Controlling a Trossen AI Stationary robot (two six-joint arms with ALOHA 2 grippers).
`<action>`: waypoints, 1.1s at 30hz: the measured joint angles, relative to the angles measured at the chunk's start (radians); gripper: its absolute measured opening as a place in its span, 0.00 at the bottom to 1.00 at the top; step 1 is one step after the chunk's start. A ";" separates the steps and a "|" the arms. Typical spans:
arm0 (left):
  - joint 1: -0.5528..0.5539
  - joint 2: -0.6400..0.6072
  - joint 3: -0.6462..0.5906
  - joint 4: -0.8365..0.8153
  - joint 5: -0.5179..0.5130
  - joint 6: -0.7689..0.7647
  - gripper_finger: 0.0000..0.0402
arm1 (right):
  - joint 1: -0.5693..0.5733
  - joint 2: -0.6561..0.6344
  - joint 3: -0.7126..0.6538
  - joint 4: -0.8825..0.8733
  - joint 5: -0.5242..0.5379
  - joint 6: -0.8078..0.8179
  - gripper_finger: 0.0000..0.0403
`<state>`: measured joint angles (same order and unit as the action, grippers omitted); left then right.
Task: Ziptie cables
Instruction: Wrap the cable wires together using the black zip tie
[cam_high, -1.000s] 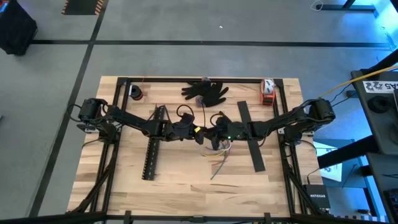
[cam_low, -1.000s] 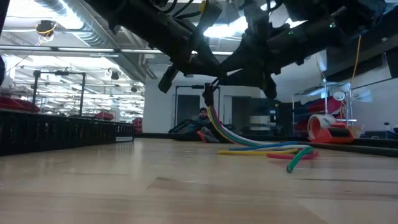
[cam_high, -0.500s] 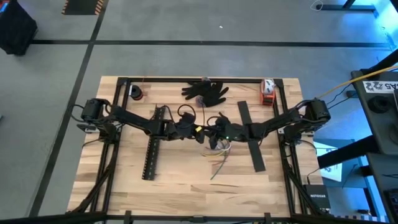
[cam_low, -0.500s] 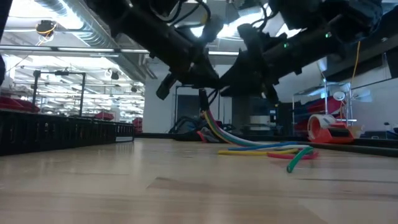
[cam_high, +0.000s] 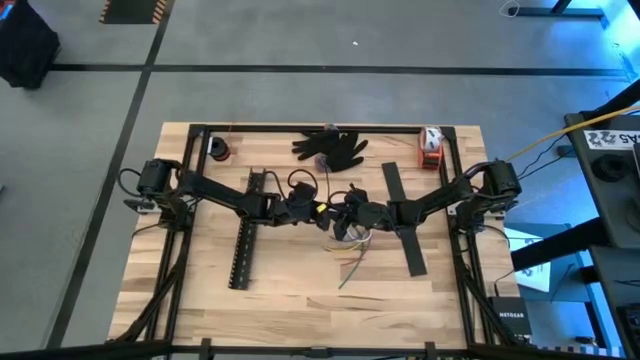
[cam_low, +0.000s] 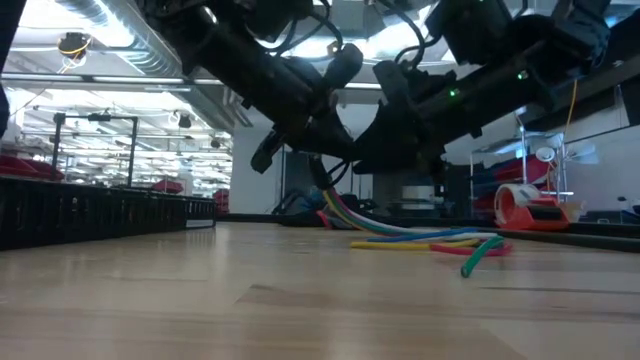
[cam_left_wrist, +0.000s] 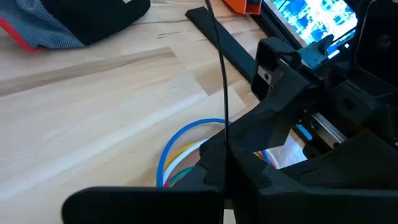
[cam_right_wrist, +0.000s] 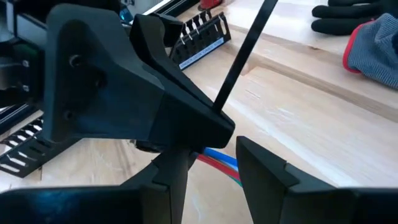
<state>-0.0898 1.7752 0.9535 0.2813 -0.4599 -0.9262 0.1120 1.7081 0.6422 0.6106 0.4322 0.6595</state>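
Note:
The cables (cam_high: 352, 250) are a bundle of blue, yellow, red, green and white wires near the table's middle. One end rises to the grippers and the other ends lie on the wood (cam_low: 440, 240). A thin dark ziptie strip (cam_left_wrist: 219, 74) stands up out of my left gripper (cam_left_wrist: 225, 186), which is shut on it. My right gripper (cam_right_wrist: 214, 169) faces the left one tip to tip, with its fingers open above the bundle. In the high view the left gripper (cam_high: 318, 210) and the right gripper (cam_high: 341, 217) meet just above the cables. My left gripper pinches the ziptie near its lower end (cam_left_wrist: 225, 168) between its two fingers. The long free part sticks out past the fingertips (cam_right_wrist: 245, 50), lifted clear of the table. My right gripper is part open above the cables' raised part (cam_right_wrist: 217, 163), with no wires between its two fingers. The bundle slopes down from there, and its far ends rest on the table (cam_low: 470, 248).
A long black slotted channel (cam_high: 246, 240) lies left of the grippers and a flat black bar (cam_high: 403, 222) lies right of them. Dark gloves (cam_high: 330, 148), a small roll (cam_high: 218, 148) and an orange-red tool (cam_high: 430, 148) sit along the far edge. Bare wood shows toward the near edge.
Both grippers have sunk toward the table while staying tip to tip. The cables' raised end has come down with them, while the ends lying on the wood have stayed put. The right arm has shifted slightly toward the table's left.

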 joint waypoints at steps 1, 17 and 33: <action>0.000 0.000 0.000 0.000 0.000 -0.007 0.00 | 0.000 0.000 0.000 0.000 0.002 0.002 0.32; 0.000 0.003 -0.002 0.009 0.009 -0.017 0.00 | 0.004 0.120 0.053 0.053 0.020 0.088 0.02; 0.017 0.007 -0.005 -0.006 0.034 0.016 0.00 | 0.082 0.195 0.054 0.041 0.051 0.065 0.00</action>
<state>-0.0724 1.7824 0.9485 0.2753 -0.4259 -0.9099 0.1936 1.9034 0.6964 0.6515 0.4832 0.7250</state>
